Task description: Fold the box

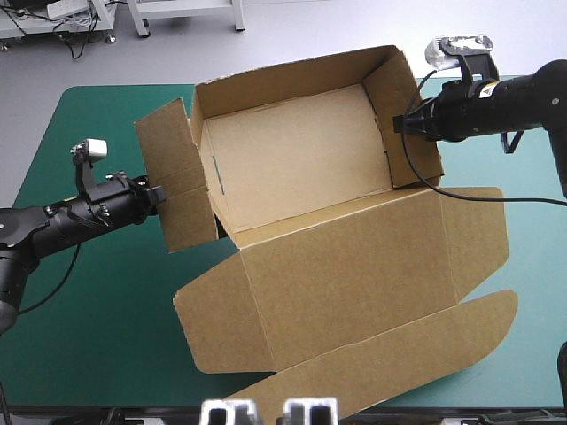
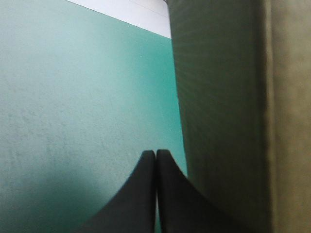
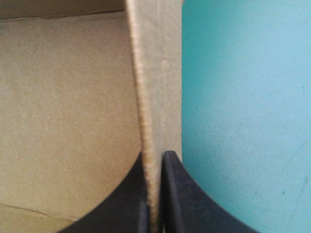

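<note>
High view: the box (image 1: 297,164) stands as an open tray toward the far edge of the table (image 1: 97,336), its lid (image 1: 354,283) lying flat toward the near edge.
Left gripper (image 2: 155,154): fingers pressed together on nothing, just beside the box's left flap (image 1: 173,177).
Right gripper (image 3: 155,156): all but closed, pinching the box's right wall (image 3: 158,73).

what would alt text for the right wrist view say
The right gripper is shut on the edge of an upright wall of the brown box, seen edge-on between its black fingers. On one side of the wall is the box's inside, on the other the teal-green cover.
</note>
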